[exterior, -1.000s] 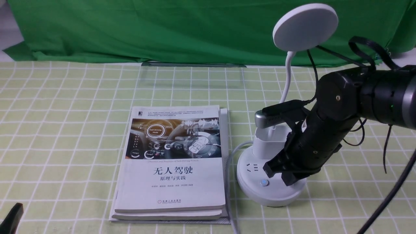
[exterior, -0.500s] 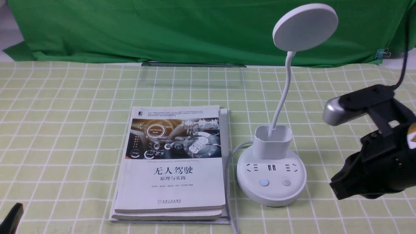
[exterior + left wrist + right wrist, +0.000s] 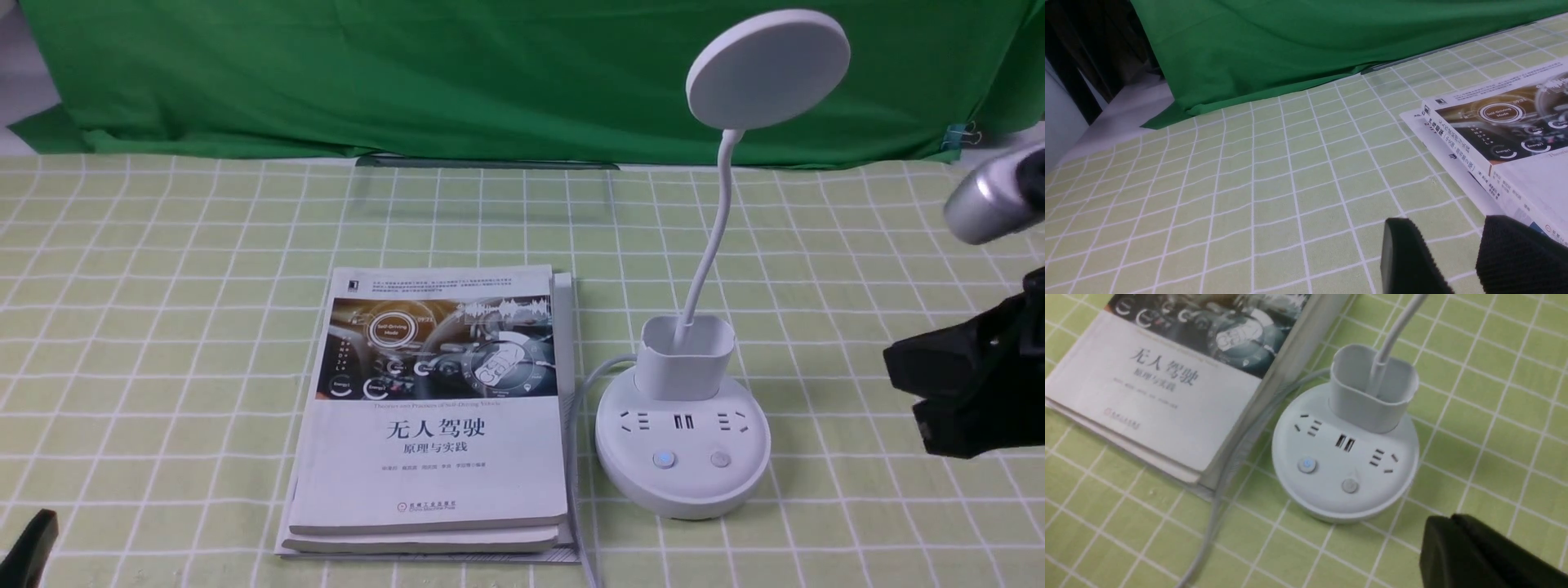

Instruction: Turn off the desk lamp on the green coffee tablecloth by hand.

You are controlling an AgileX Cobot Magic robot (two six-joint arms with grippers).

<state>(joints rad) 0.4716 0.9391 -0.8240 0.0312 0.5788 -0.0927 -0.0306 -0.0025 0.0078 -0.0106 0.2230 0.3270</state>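
The white desk lamp stands on the green checked tablecloth (image 3: 163, 327), with its disc head (image 3: 767, 69) up on the gooseneck and its round base (image 3: 682, 482) right of centre. The base's left button (image 3: 664, 459) glows blue; the right button (image 3: 719, 459) is plain. My right gripper (image 3: 906, 392) is shut and empty, hanging at the right edge, well clear of the base. In the right wrist view the base (image 3: 1343, 506) lies beyond the closed gripper (image 3: 1451, 517). My left gripper (image 3: 1447, 220) is open and empty, low over the cloth; only one fingertip (image 3: 28, 547) shows in the front view.
A stack of books (image 3: 441, 408) lies just left of the lamp; its spine (image 3: 1457, 147) faces my left gripper. The lamp's white cord (image 3: 575, 425) runs between books and base toward the front edge. A dark green backdrop (image 3: 408, 73) hangs behind the table.
My right arm has pulled away from the lamp base, moving right and upward to the frame edge and uncovering the right button. The lamp, books and left gripper have not moved.
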